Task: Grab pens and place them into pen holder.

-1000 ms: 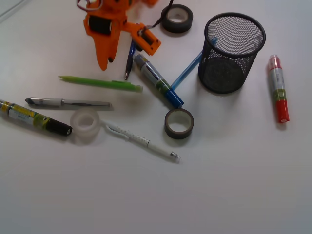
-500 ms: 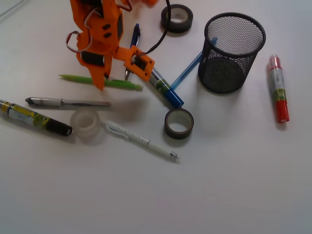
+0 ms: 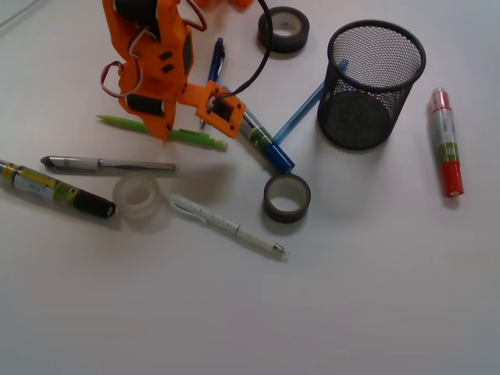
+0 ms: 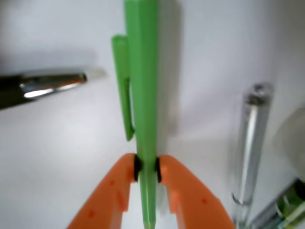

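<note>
The slim light green plastic pen (image 4: 143,86) is lying flat on the white table (image 3: 375,297), left of the black wire-mesh cylindrical pen holder (image 3: 373,82) and well apart from it, and the orange gripper (image 4: 147,171) is clenching it near its middle, both black-padded tips pressing on the barrel.

Since the grip is sitting close to the pen's middle, neither end is likely to droop or swing as the pen is being raised, though it could pivot out between the pads. The clip is standing off the barrel just beyond the jaws, so any slide along the shaft could catch there. The silver-grey metal pen (image 4: 250,152) is lying just beside the green one, and the thick blue labelled marker (image 3: 262,141) is lying near the gripper's far side, so a swinging end could be knocking either of them.

In the front view the orange arm (image 3: 152,62) is reaching down steeply from the top edge, wrist bent so that the claw is meeting the pen crosswise, its cable looping behind.
</note>
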You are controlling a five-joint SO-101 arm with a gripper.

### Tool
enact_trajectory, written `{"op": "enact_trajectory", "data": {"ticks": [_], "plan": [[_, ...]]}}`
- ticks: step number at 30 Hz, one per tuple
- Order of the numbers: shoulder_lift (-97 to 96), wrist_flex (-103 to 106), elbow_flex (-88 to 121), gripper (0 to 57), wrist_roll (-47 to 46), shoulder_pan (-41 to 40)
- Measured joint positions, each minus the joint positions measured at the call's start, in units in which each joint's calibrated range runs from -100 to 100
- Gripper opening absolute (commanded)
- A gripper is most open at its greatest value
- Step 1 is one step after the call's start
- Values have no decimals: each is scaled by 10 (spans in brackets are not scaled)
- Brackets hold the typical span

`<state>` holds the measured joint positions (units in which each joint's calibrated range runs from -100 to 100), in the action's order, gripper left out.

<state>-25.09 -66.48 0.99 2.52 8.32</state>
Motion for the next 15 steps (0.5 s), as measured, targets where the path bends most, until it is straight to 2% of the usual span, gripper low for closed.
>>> {"op": "enact_trajectory", "data": {"ticks": [10,15], "plan": [[351,-12,0,4,181,-23],[519,-12,7,4,295,-70]]}}
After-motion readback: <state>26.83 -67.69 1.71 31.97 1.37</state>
